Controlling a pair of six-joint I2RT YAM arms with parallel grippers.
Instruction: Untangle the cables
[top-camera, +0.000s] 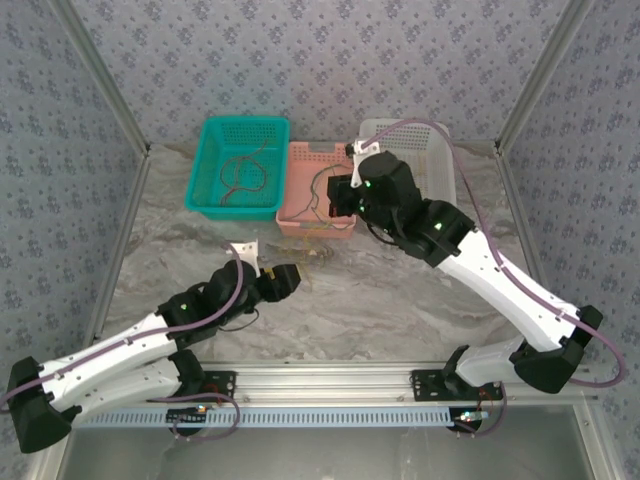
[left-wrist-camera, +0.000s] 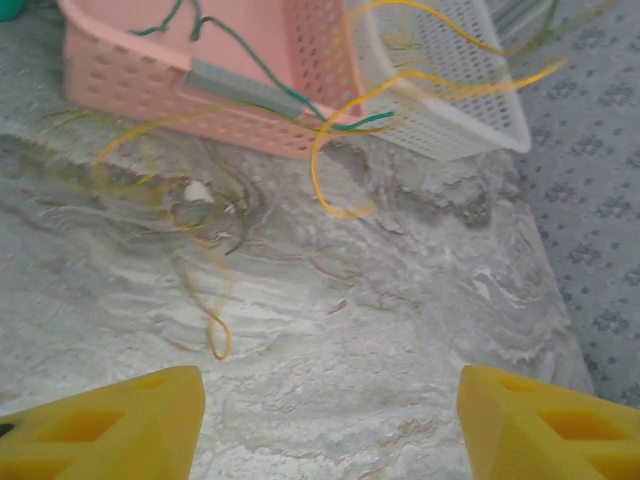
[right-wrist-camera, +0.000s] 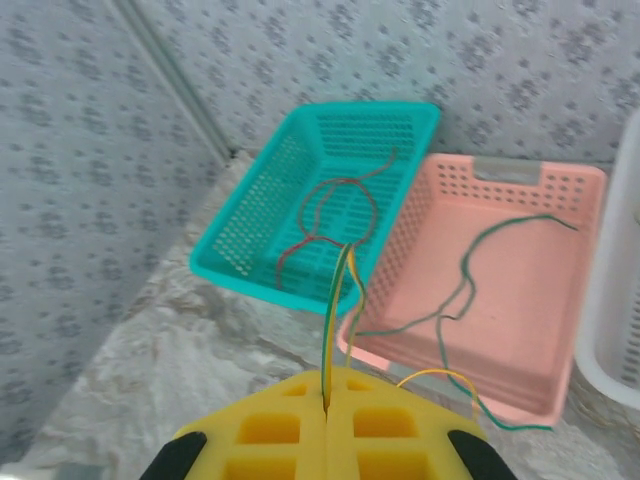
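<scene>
Jaws of the right arm (top-camera: 500, 270) were shut on yellow and green cables (right-wrist-camera: 335, 320) near the pink basket (right-wrist-camera: 530, 320); jaws of the left arm (top-camera: 150, 340) stood open, empty, above the table (left-wrist-camera: 400, 330).

teal basket (top-camera: 204, 165) | pink basket (top-camera: 300, 175) — just beside it | white basket (top-camera: 441, 165) | marbled table (top-camera: 380, 300) — beneath all

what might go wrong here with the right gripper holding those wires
1. The right gripper is shut on what looks like a yellow cable and a green cable together; pulling could tighten the tangle.
2. The green cable drapes over the rim of the pink basket, so it may drag the basket.
</scene>
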